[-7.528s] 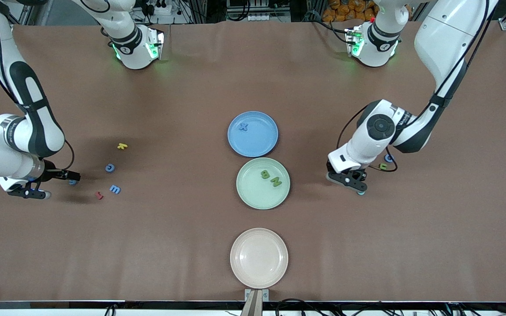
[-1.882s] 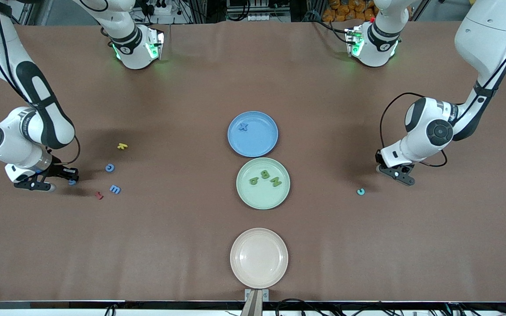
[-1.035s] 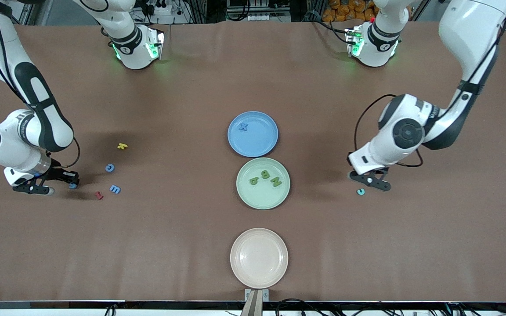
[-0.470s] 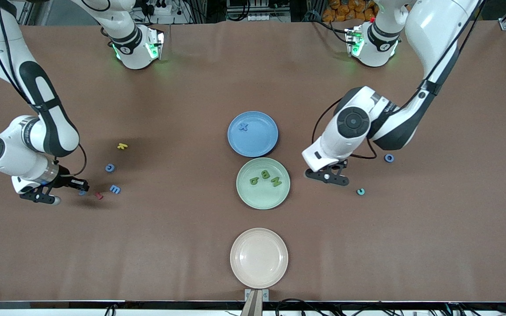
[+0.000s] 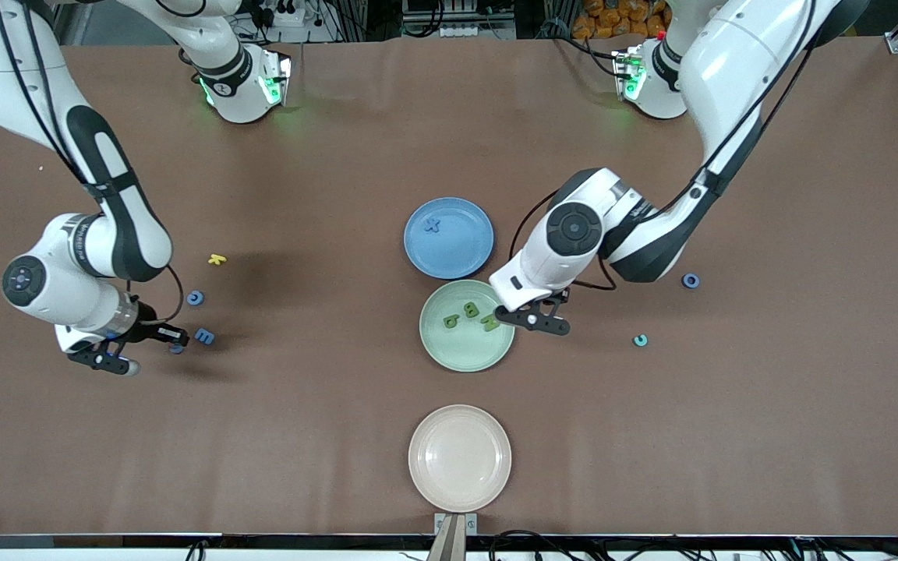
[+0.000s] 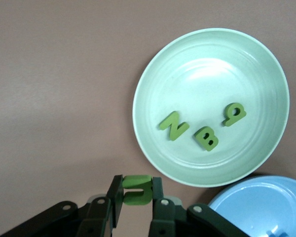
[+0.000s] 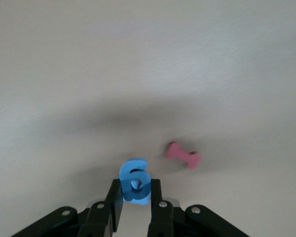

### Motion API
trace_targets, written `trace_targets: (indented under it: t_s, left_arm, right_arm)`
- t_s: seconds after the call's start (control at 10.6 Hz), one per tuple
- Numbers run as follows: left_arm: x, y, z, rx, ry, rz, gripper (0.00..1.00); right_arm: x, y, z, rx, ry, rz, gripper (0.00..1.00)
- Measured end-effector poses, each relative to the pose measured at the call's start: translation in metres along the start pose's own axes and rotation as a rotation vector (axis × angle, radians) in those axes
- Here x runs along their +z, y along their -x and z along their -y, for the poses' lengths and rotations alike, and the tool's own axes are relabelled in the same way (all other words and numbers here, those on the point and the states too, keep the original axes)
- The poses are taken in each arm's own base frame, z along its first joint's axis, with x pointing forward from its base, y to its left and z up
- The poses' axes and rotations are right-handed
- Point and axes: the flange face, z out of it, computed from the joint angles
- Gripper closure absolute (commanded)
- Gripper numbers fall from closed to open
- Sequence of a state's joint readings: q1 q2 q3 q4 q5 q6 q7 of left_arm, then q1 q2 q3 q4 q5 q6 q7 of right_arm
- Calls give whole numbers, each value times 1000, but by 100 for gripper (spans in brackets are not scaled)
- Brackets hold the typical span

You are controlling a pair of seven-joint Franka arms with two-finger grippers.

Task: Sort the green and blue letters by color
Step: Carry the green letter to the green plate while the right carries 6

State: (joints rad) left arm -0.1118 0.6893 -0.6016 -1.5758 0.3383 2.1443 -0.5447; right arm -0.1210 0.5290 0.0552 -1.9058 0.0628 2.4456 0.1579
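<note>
Fingers of my left gripper (image 6: 137, 203) clamp a green letter (image 6: 136, 189) beside the green plate (image 6: 153, 74)'s rim; right gripper (image 7: 136, 201) fingers pinch a blue letter (image 7: 134, 180) above the worktop (image 5: 301, 436), the blue plate (image 5: 461, 257) well apart toward the left arm's end.

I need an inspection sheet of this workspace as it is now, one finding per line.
Surface: brown table.
Job's things: three green foam letters in pale green plate; blue X in blue plate; blue letters C, E, O loose.
Clutter: yellow letter, dark red letter, teal letter, cream plate.
Grippers: left gripper shut on green letter at the pale green plate's rim; right gripper shut on blue 6.
Cables: black, along both arms.
Surroundings: equipment and orange packages beyond the table's far edge.
</note>
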Motion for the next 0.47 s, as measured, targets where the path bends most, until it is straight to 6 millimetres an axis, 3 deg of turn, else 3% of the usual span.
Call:
trace_targets:
  t_s: [0.19, 0.28, 0.47]
  left_arm:
    - [16, -7, -21, 17, -6, -46, 100]
    - [23, -9, -35, 30, 5, -83, 90]
    - [37, -11, -49, 43, 51, -135, 0]
  right_arm:
    - [2, 9, 39, 18, -1, 2, 78]
    - [1, 15, 61, 19, 0, 8, 78]
    - [-2, 29, 99, 15, 6, 31, 78]
